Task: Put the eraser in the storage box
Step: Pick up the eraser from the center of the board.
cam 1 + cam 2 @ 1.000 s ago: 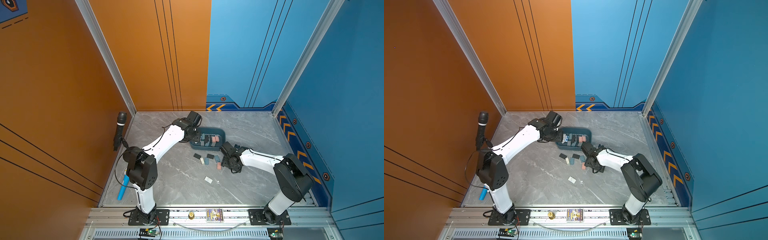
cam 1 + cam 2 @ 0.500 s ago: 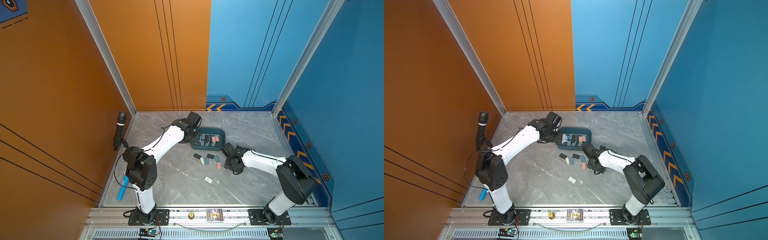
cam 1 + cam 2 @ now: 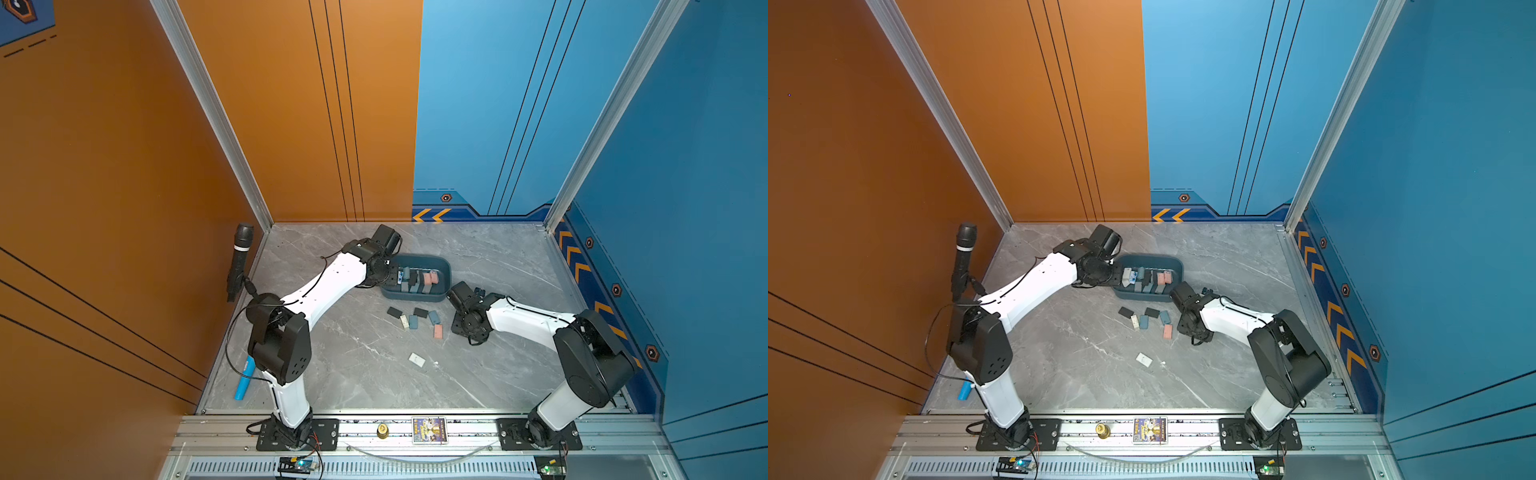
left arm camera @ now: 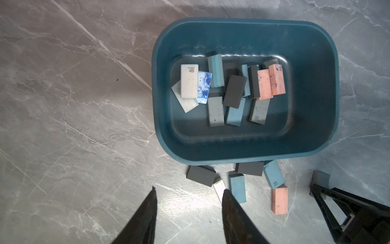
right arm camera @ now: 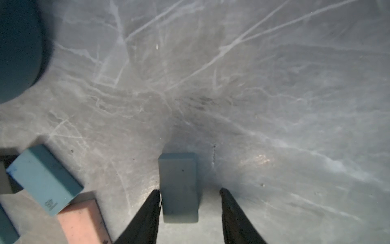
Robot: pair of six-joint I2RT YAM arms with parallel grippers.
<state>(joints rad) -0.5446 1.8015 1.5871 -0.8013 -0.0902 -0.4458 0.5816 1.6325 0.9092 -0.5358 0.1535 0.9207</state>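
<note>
The storage box point(image 3: 415, 296) point(image 3: 1144, 296) point(image 4: 232, 156) is a dark teal tub on the grey table, holding several erasers in white, blue, grey, dark and pink. A grey-blue eraser point(image 5: 179, 186) point(image 4: 320, 178) lies flat on the table just right of the box. My right gripper point(image 5: 189, 190) point(image 3: 478, 290) is open around it, one finger touching its side and a gap at the other. My left gripper point(image 4: 188, 190) point(image 3: 390, 272) hovers open and empty at the box's left end.
Loose erasers lie in front of the box: dark point(image 3: 394, 311), blue point(image 3: 413, 321), pink point(image 3: 437, 331) and a white one point(image 3: 417, 359) nearer the front. A microphone point(image 3: 241, 262) and a blue marker point(image 3: 245, 378) sit by the left wall.
My right gripper's jaws have narrowed round the grey-blue eraser and that arm has shifted slightly to the right. My left gripper's jaws have narrowed a little; the left arm has barely moved.
</note>
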